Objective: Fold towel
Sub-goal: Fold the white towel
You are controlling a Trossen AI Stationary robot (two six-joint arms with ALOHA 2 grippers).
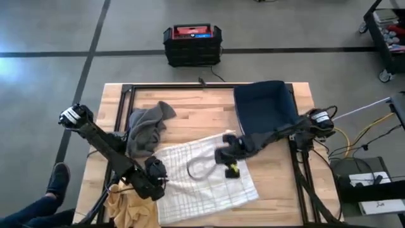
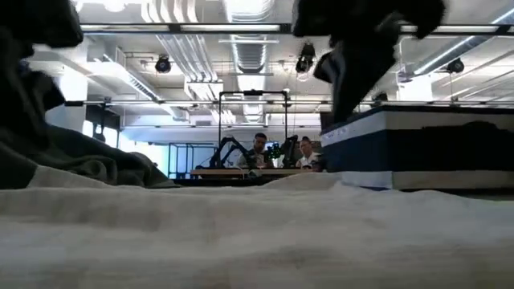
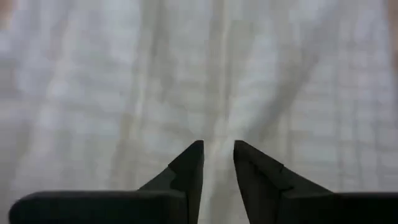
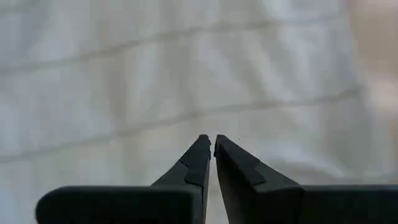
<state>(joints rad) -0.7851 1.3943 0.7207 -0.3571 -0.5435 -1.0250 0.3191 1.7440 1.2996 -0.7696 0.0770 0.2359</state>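
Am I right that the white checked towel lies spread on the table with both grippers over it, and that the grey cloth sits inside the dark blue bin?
Not quite: the grey cloth is not in the dark blue bin; the high view shows it crumpled on the table, left of the bin. The rest holds: the white checked towel lies spread out, with the left gripper and right gripper over it.
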